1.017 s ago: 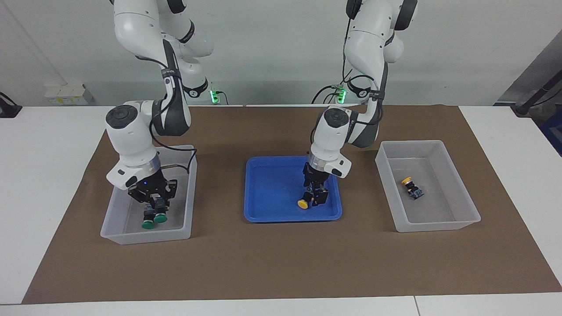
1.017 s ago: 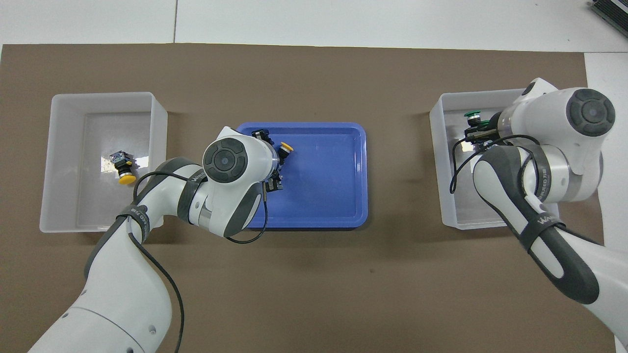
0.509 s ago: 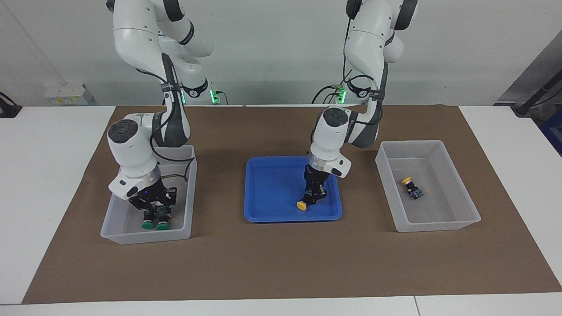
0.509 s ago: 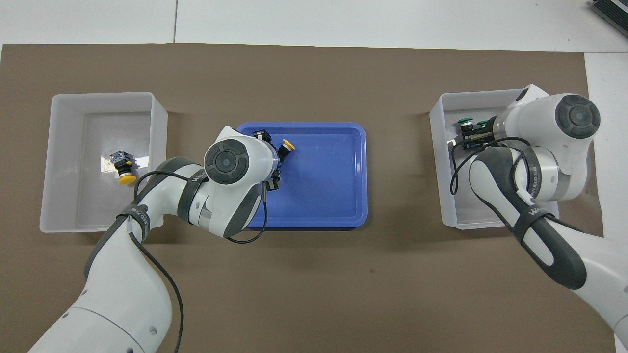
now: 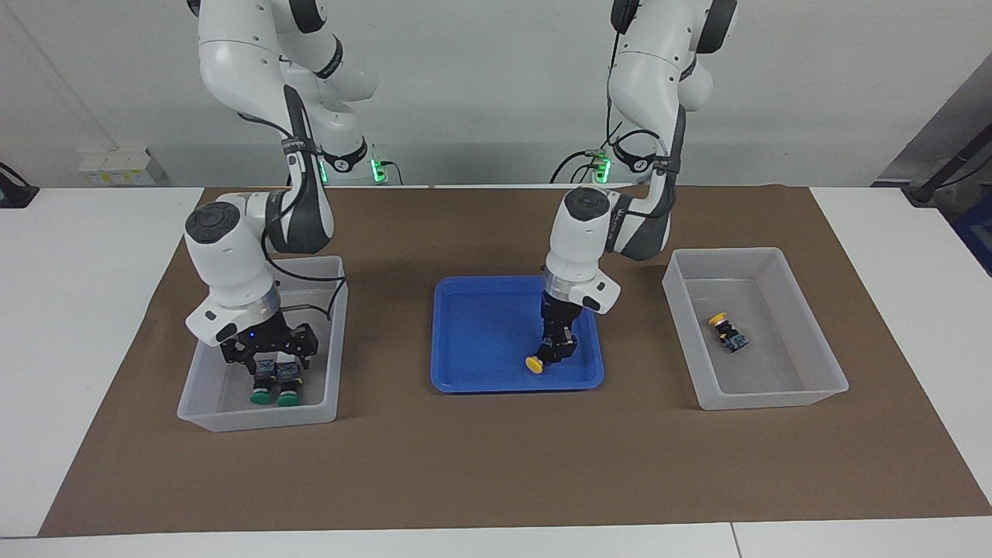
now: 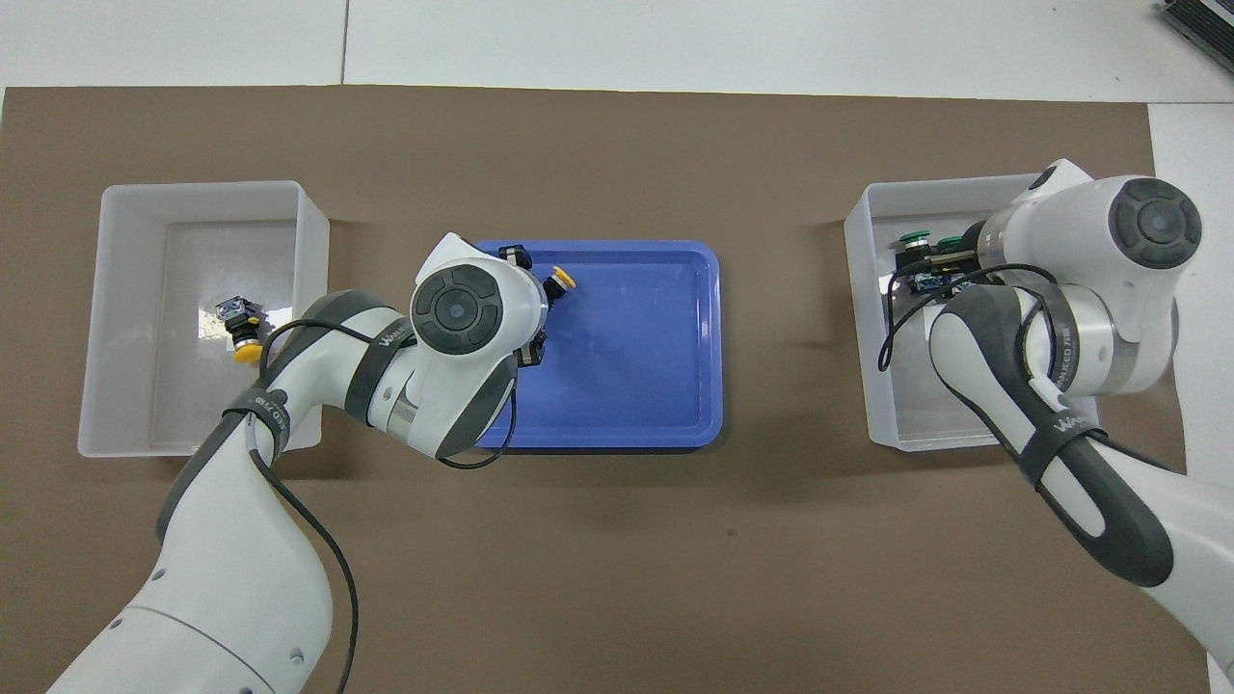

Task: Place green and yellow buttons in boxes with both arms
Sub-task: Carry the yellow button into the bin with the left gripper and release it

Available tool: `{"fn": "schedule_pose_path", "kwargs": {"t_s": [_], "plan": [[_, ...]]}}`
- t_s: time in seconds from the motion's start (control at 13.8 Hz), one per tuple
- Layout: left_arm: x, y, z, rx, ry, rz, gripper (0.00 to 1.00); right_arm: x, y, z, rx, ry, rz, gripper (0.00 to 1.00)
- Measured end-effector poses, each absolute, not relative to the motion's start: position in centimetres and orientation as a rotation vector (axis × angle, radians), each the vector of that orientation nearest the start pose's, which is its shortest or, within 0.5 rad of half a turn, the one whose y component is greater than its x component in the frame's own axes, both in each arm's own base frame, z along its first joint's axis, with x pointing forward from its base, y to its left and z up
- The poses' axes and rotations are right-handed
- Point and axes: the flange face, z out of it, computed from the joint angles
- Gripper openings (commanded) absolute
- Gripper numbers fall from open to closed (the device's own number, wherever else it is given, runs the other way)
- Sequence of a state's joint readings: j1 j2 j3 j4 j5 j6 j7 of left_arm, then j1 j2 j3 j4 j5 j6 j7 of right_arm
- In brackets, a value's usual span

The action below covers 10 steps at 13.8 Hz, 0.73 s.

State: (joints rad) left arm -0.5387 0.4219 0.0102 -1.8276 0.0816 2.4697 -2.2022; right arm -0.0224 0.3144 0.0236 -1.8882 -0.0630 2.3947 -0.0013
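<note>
Buttons are distributed over 3 containers on the brown mat (image 5: pixel 496 465).

Facing view:
- 2 green-capped buttons (image 5: pixel 273 387) lie side by side in the box at the right arm's end of the table (image 5: pixel 203 415), caps toward the wall farther from the robots.
- The right gripper (image 5: pixel 271 358) is inside this box, directly above the 2 buttons. Its fingers are spread wide and grip nothing.
- 1 yellow-capped button (image 5: pixel 728 330) lies on its side on the floor of the box at the left arm's end of the table (image 5: pixel 775 401), clear of all walls.
- The blue tray (image 5: pixel 473 333) sits between the 2 boxes.
- The left gripper (image 5: pixel 554 349) points down into the tray, its fingers drawn in narrow around the black body of the second yellow-capped button (image 5: pixel 536 362). The cap projects below the fingertips, at or just above the tray floor; contact with the floor cannot be determined.

Overhead view:
- The left gripper (image 6: pixel 540 289) is largely covered by its own wrist. The held button's yellow cap (image 6: pixel 560 280) shows at the tray corner (image 6: pixel 675 260) farther from the robots and toward the left arm's end.
- The loose yellow-capped button (image 6: pixel 241 333) lies near the middle of its box (image 6: pixel 116 318).
- The right gripper (image 6: pixel 930 260) is partly covered by the right arm. Both green caps (image 6: pixel 911 236) show next to the box wall (image 6: pixel 863 289) farther from the robots.
</note>
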Motion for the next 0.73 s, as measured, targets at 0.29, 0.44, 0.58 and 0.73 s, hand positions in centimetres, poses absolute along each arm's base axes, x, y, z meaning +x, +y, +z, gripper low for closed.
{"fn": "schedule_pose_path", "kwargs": {"t_s": [0.29, 0.44, 0.58, 0.73], "plan": [[61.4, -28.1, 37.3, 2.192, 2.004, 0.216, 0.00, 61.9, 2.2, 42.7, -3.163, 0.075, -0.261, 1.00], [63.1, -23.3, 40.0, 2.273, 1.919, 0.229, 0.00, 60.6, 3.7, 45.8, -3.161, 0.118, -0.253, 1.00], [64.2, -17.4, 42.6, 2.380, 1.797, 0.172, 0.00, 59.1, 4.1, 49.0, -3.158, 0.138, -0.251, 1.00], [65.1, -11.3, 45.3, 2.471, 1.656, 0.093, 0.00, 58.0, 3.7, 51.8, -3.114, 0.189, -0.230, 1.00]]}}
